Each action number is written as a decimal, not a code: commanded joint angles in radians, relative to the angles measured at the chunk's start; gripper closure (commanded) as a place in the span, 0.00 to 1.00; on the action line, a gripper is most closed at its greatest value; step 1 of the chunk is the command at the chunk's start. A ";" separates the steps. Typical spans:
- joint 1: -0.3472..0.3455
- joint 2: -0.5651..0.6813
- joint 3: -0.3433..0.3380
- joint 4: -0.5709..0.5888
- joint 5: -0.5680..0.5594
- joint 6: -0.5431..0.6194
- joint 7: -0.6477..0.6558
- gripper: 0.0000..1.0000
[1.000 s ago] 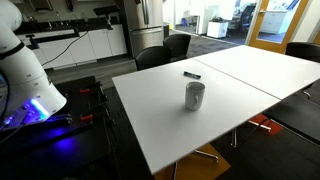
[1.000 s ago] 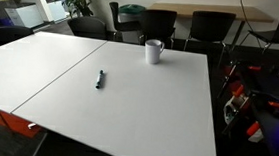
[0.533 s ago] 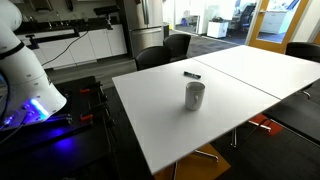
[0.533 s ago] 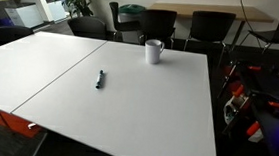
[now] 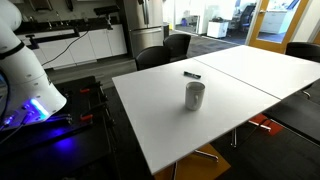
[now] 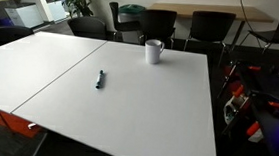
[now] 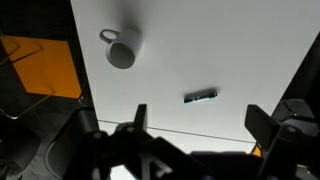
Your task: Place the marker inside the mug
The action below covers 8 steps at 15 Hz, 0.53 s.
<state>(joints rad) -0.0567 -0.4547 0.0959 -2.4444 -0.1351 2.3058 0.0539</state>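
Note:
The marker is a short dark stick lying flat on the white table; it also shows in an exterior view and in the wrist view. The mug is a small grey cup standing upright, a short way from the marker, seen in an exterior view and in the wrist view. My gripper hangs high above the table, open and empty, its fingers framing the marker below. The gripper itself is out of both exterior views.
Two white tables are pushed together with a seam between them. Dark chairs stand along the far side. The robot base stands off the table's end, with blue light on its black stand.

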 commanded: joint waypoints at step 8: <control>0.007 0.223 0.068 0.196 0.014 0.049 0.401 0.00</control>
<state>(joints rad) -0.0549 -0.3168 0.1524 -2.3239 -0.1324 2.3303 0.3503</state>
